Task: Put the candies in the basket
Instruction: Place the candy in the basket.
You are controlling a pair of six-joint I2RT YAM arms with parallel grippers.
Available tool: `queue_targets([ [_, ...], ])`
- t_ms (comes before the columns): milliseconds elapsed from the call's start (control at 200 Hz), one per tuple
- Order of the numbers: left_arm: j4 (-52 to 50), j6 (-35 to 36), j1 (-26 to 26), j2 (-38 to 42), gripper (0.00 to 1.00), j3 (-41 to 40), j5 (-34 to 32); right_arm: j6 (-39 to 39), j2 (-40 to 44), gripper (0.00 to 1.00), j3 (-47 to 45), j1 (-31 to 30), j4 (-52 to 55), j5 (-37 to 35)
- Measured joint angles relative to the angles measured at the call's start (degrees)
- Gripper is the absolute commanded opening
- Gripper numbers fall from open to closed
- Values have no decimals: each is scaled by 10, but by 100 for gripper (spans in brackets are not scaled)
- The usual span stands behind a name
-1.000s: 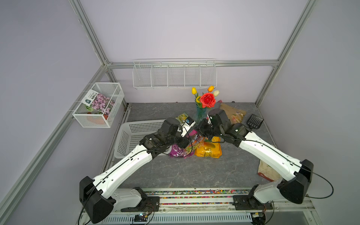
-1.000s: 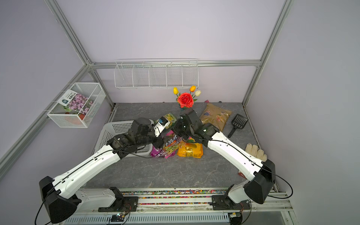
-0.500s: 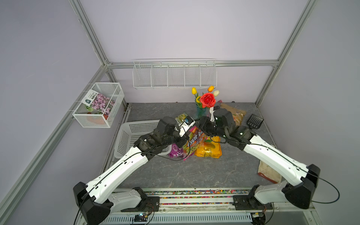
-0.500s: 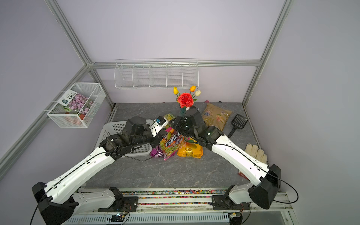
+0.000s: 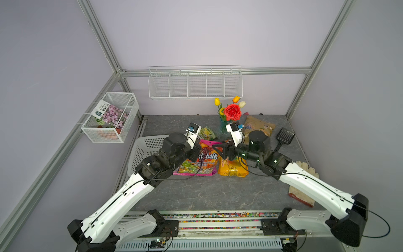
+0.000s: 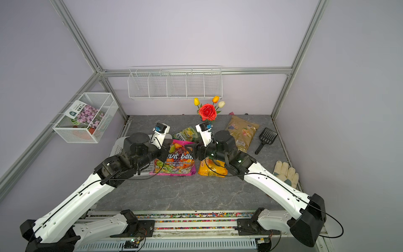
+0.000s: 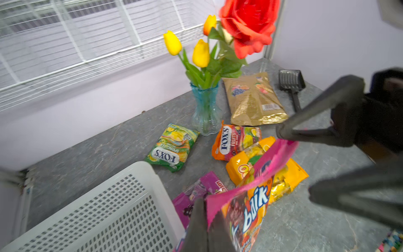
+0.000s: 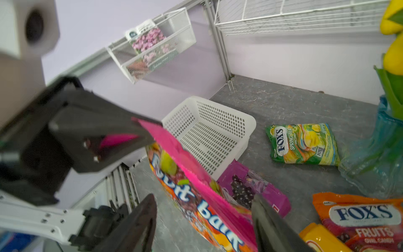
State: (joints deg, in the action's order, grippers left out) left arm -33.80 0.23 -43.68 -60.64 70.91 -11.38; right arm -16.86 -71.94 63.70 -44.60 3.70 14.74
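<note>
Grey marbled tabletop (image 5: 196, 194) inside a lilac-walled cell with aluminium framing; we take the blue glass vase (image 7: 206, 109) of artificial flowers as our landmark.

Left end effector (image 7: 207, 224): jaws together, clamped on one edge of the large pink fruit-chew bag (image 5: 199, 161). We see the bag lifted and tilted, on the near side of the vase, its pink seal pinched between the dark fingers (image 8: 104, 131) in the right wrist view.

Right end effector (image 5: 220, 150): jaws apart, straddling the bag's other edge without gripping it; in the right wrist view the two fingers stand on either side of the pink film.

White perforated basket (image 5: 148, 148): on the tabletop well to the left of the vase, largely behind the left arm in both top views. We see no bag inside it.

Green FOX'S bag (image 6: 186, 135): flat, just left of the vase. Orange FOX'S bag (image 7: 234, 139): flat, just in front of the vase. Orange mango bag (image 5: 232, 169): nearer to us than the vase, beside the pink bag and partly under the right arm. Purple grape bag (image 8: 253, 187): beneath the raised pink bag, against the basket's corner. Gold fruit-printed bag (image 6: 242, 133): flat, just right of the vase.

Black scoop (image 6: 266, 139) lies further right of the vase, beyond the gold bag.
</note>
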Motion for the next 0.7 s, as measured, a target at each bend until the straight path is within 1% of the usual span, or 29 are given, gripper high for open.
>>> queue_targets([
  [120,-14,-31,37,0,0,23,-14,55,-21,81,0,-17,-2,10],
  [260,-14,-57,58,0,0,31,-37,78,-32,87,-2,-23,-14,18],
  [305,-15,-63,63,0,0,31,-45,80,-33,88,-2,-23,-16,18],
  [465,-20,-95,88,0,0,31,-83,81,-47,87,0,-23,-14,14],
  [635,-35,-153,159,0,0,31,-81,67,-94,87,26,-23,9,7],
  [700,-30,-174,174,2,0,26,-81,59,-112,87,32,-23,18,4],
])
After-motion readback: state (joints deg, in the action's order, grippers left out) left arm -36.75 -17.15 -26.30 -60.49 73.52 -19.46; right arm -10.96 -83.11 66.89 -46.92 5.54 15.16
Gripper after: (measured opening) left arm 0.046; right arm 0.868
